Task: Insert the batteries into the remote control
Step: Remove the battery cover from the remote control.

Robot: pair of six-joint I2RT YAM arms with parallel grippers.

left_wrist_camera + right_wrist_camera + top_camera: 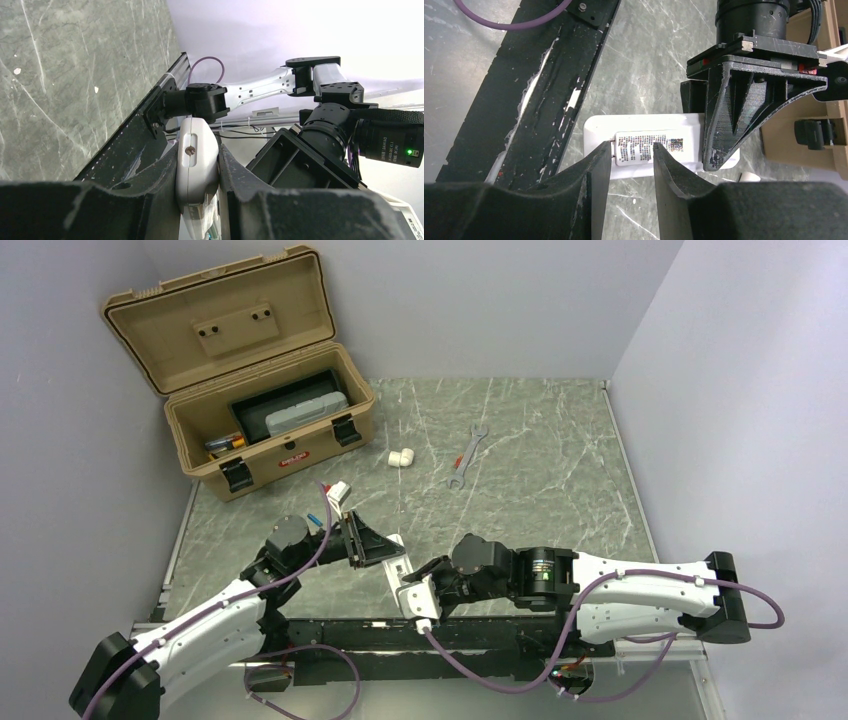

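The remote control (195,150), a slim white bar, is clamped on edge between the fingers of my left gripper (197,172), well above the table near its front edge (397,558). In the right wrist view its back faces me, with a printed label (636,146). My right gripper (632,150) is open, and its fingertips (601,150) reach the label from either side with part of it showing between them. The left gripper's finger (729,115) grips the remote's far end. Small orange-red batteries (226,443) lie at the left end of the toolbox.
The open tan toolbox (300,452) stands at the back left with a grey case inside. A white pipe elbow (402,457) and a silver wrench (467,455) lie mid-table. A black rail (549,90) runs along the near edge, and walls close in both sides.
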